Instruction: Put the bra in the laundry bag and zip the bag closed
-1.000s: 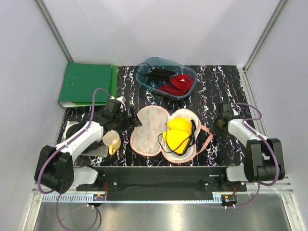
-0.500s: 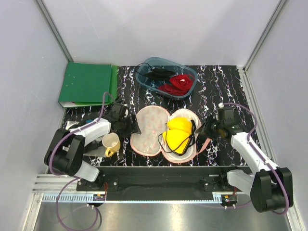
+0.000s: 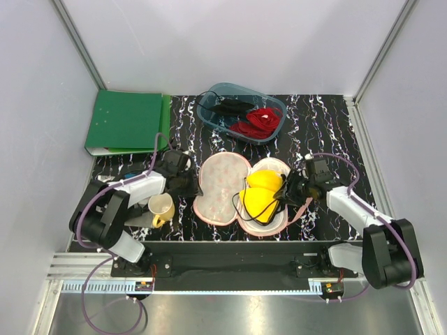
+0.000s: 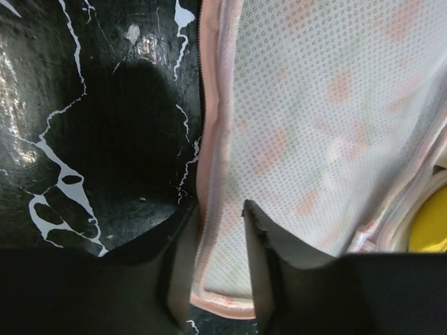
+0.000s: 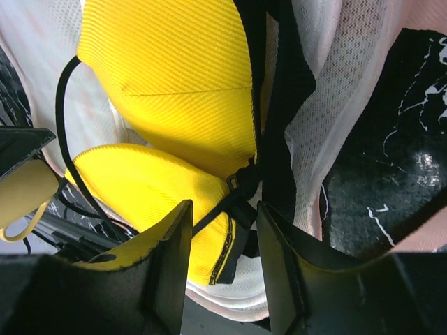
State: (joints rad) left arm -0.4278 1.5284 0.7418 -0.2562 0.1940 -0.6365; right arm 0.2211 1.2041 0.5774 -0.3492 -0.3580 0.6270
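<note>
The bra [image 3: 258,202] sits in the unzipped laundry bag [image 3: 220,185]. The left gripper [image 4: 218,209] straddles its rim, grip unclear; the right gripper [image 5: 223,209] gapes empty.

The laundry bag [image 3: 222,188] lay open on the tabletop [image 3: 321,132] between the claws, its left rim inside the left claw [image 3: 195,187], the bra [image 3: 260,195] in the half beside the right claw [image 3: 288,190], a mug [image 3: 162,206] on the near side of the left claw, and a binder [image 3: 126,122] and tub [image 3: 282,110] well beyond.

Bright, even light; soft shadow and white glare on the glossy table [image 4: 84,139].
</note>
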